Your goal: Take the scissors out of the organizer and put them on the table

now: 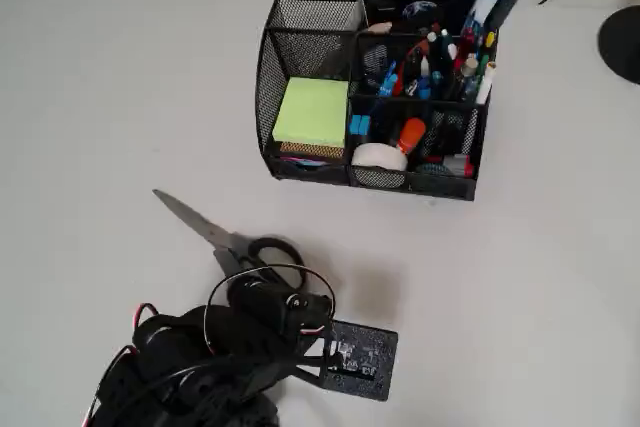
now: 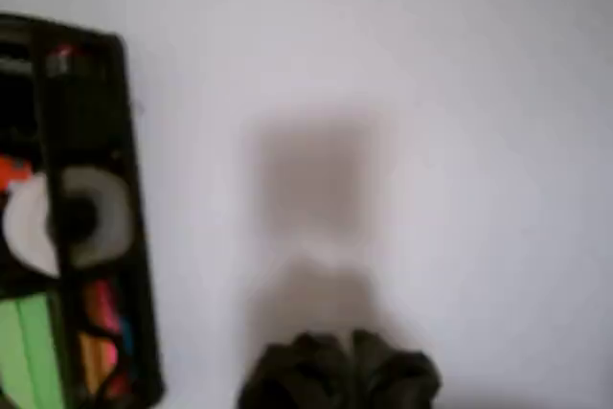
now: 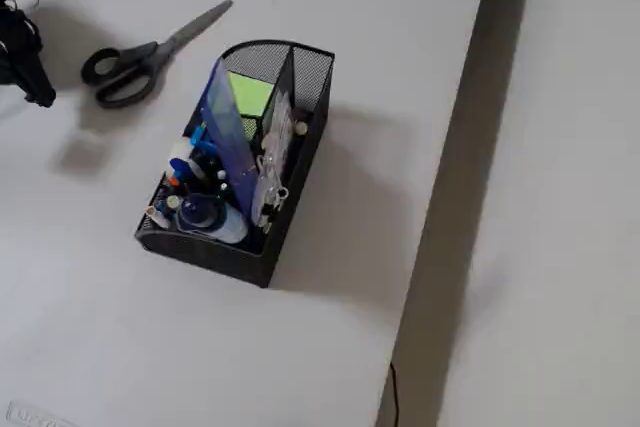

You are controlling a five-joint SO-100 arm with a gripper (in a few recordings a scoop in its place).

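The scissors (image 1: 197,220) lie flat on the off-white table (image 1: 520,297), blades pointing up-left and dark handle loops toward my arm. In the fixed view the scissors (image 3: 150,51) rest left of the organizer (image 3: 305,82). The black mesh organizer (image 1: 268,77) stands upright with pens, a green note pad and a tape roll inside. My gripper (image 1: 262,299) hovers just beyond the handle loops, apart from them. In the wrist view the gripper (image 2: 340,371) looks shut and empty over bare table, with the organizer (image 2: 134,237) at the left edge. At the fixed view's top left, the gripper (image 3: 40,95) points down.
A black round object (image 1: 622,42) sits at the table's top right edge with a cable behind it. The table edge (image 3: 455,197) runs down the right side of the fixed view. Open tabletop lies right of my arm and below the organizer.
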